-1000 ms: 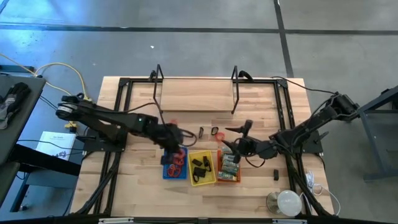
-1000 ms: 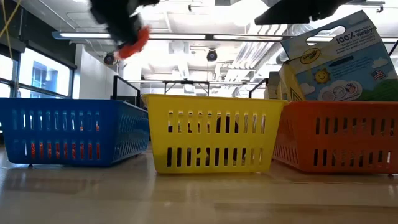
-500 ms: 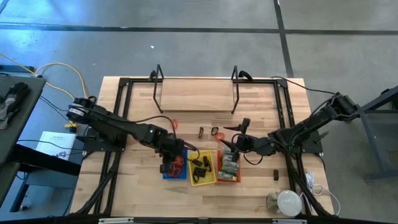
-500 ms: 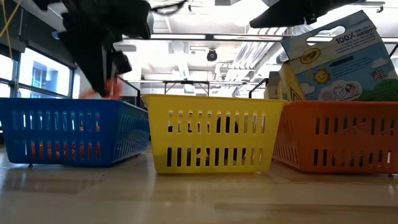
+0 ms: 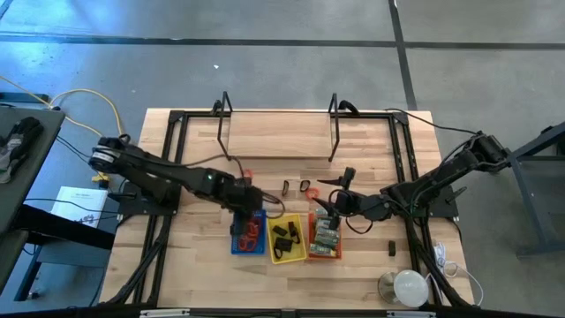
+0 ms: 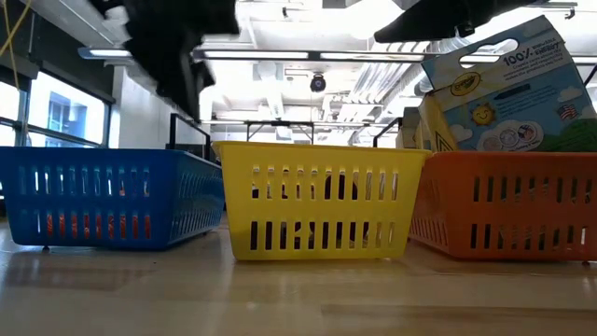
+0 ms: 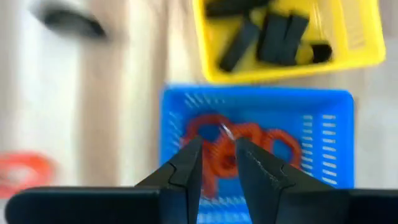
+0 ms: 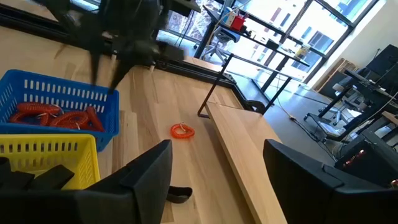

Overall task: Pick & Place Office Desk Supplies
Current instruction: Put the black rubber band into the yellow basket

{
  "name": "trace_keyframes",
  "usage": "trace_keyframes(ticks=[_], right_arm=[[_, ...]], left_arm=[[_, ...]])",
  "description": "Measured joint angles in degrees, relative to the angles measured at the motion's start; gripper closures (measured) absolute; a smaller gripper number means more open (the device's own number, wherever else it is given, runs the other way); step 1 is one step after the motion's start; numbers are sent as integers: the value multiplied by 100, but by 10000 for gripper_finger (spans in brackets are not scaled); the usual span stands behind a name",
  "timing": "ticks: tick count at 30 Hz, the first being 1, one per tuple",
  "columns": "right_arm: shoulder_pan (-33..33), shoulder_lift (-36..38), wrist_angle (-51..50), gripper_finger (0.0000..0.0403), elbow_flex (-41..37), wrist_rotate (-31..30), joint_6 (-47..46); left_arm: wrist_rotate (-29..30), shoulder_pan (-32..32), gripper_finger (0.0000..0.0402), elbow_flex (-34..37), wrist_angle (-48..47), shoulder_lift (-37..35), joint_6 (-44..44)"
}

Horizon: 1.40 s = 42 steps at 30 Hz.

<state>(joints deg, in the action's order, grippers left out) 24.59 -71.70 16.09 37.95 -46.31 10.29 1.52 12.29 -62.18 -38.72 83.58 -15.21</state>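
High view, trays: three sit side by side near the table's front centre, a blue tray [image 5: 248, 231] on the left, a yellow tray [image 5: 287, 238] in the middle, an orange tray [image 5: 324, 235] on the right.
High view, arms: the left gripper [image 5: 244, 205] hangs over the blue tray's far end; the right gripper [image 5: 327, 205] hovers at the orange tray's far edge.
High view, loose supplies: one red loop [image 5: 245, 177] lies on the wood beyond the blue tray, two dark pieces [image 5: 295, 186] lie beyond the yellow tray, and one black piece [image 5: 392, 248] lies well right of the orange tray.
Low view: the three trays stand in a row; a crayon box [image 6: 508, 89] rises from the orange one.
Left wrist view: the left gripper's fingers [image 7: 188, 165] stand slightly apart and hold nothing, above red loops [image 7: 239, 144] heaped in the blue tray, their count unclear; about four black clips [image 7: 267, 36] lie in the yellow tray.
Right wrist view: the right gripper's fingers [image 8: 144, 173] are spread wide and empty, with the lone red loop on the wood beyond.
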Motion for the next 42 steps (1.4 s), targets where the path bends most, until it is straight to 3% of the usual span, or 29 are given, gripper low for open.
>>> trace_keyframes(ticks=[6,8,17,25,34,42], right_arm=[[-1,0,-3,164,0,-2,2],[-1,0,-3,164,0,-2,2],[2,2,-124,164,2,-2,-7],[3,2,-288,165,2,1,-30],[1,2,-441,165,2,0,-106],[-1,2,-534,165,2,0,-110]], left_arm=[[1496,-321,309,-124,1092,-315,1657],[1699,-482,309,-119,1434,-280,1927],[1295,-1378,309,-95,2148,778,1811],[992,-1454,309,-98,2990,1674,2204],[1076,-1190,309,-98,3139,1809,2748],[1012,-1276,306,-98,3116,1811,2562]])
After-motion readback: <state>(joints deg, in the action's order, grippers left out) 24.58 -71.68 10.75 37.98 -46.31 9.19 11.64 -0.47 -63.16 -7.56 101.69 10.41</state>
